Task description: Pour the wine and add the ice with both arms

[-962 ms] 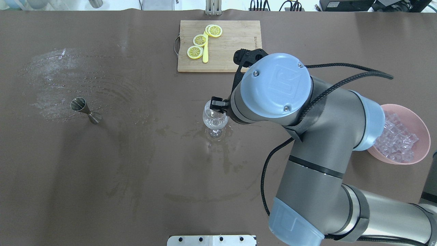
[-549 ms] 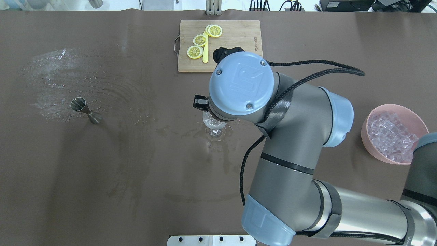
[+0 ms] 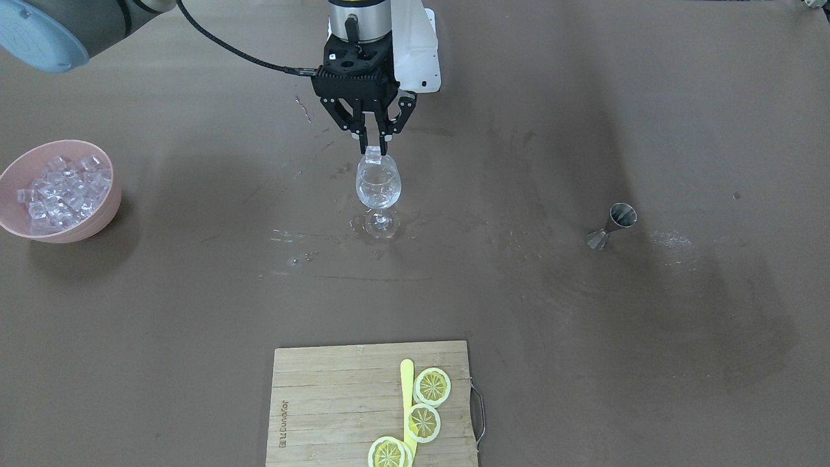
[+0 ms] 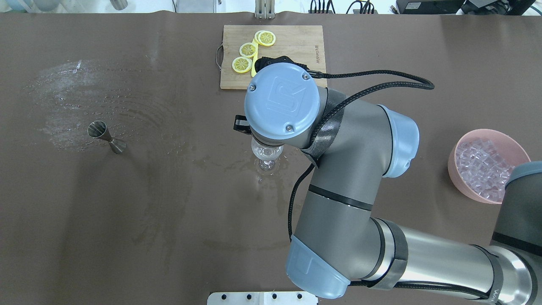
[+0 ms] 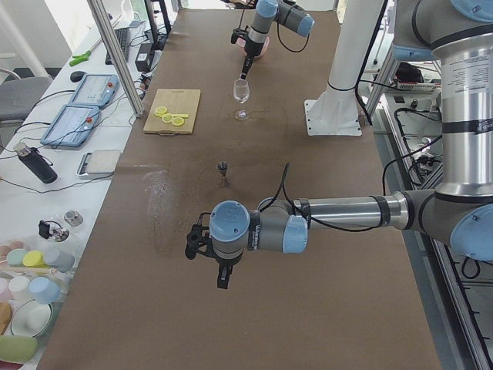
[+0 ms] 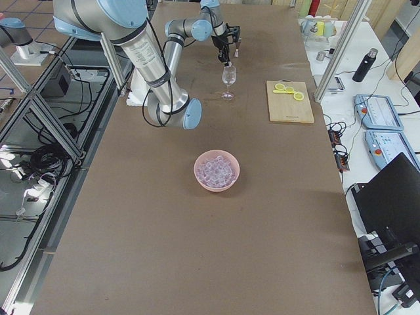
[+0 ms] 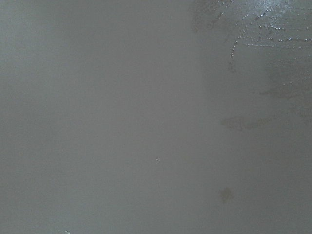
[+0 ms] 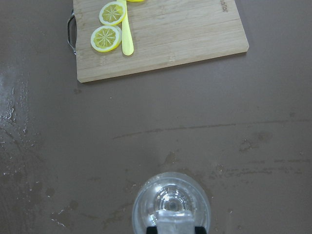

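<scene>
My right gripper (image 3: 374,144) points down at a slight tilt, shut on one clear ice cube (image 3: 373,154) held just above the rim of the wine glass (image 3: 379,188). The glass stands upright mid-table and holds some clear liquid. In the right wrist view the cube (image 8: 174,225) sits between the fingertips right over the glass bowl (image 8: 171,197). In the overhead view the right arm's wrist covers only the top of the glass (image 4: 266,156). The heap of ice lies in a pink bowl (image 3: 97,217). My left gripper (image 5: 222,279) hangs over bare table, seen only from the side; I cannot tell whether it is open.
A steel jigger (image 4: 106,136) stands on the table's left side amid wet streaks. A wooden cutting board (image 4: 288,63) with lemon slices (image 4: 242,64) and a yellow knife lies at the far edge. The pink bowl (image 4: 461,180) is at the right.
My right arm has shifted a little to the left, with the gripper now over the wine glass. The glass, jigger and bowl have not moved.
</scene>
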Controlling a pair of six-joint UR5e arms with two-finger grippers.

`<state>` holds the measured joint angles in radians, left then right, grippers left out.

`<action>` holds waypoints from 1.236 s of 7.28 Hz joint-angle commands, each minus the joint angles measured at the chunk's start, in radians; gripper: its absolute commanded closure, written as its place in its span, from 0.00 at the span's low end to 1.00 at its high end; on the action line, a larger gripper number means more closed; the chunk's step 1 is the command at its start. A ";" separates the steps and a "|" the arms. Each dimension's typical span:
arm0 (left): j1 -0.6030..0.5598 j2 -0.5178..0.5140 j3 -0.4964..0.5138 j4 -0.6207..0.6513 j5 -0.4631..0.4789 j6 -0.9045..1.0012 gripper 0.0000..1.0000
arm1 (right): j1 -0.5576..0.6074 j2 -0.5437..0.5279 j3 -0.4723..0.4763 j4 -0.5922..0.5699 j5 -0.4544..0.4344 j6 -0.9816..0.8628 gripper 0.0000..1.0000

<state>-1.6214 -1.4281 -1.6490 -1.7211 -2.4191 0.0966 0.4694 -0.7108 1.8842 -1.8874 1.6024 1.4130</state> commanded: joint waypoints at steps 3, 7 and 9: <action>0.000 0.000 -0.002 0.000 0.000 0.000 0.02 | 0.000 -0.002 -0.002 0.001 -0.004 -0.025 0.60; 0.000 0.000 -0.002 0.000 0.000 0.000 0.02 | 0.000 0.002 0.000 0.004 -0.039 -0.026 0.02; 0.000 -0.002 -0.006 0.003 -0.002 -0.002 0.02 | 0.003 -0.005 0.010 -0.004 -0.029 -0.042 0.00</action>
<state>-1.6214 -1.4284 -1.6520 -1.7204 -2.4195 0.0963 0.4701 -0.7109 1.8886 -1.8861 1.5687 1.3813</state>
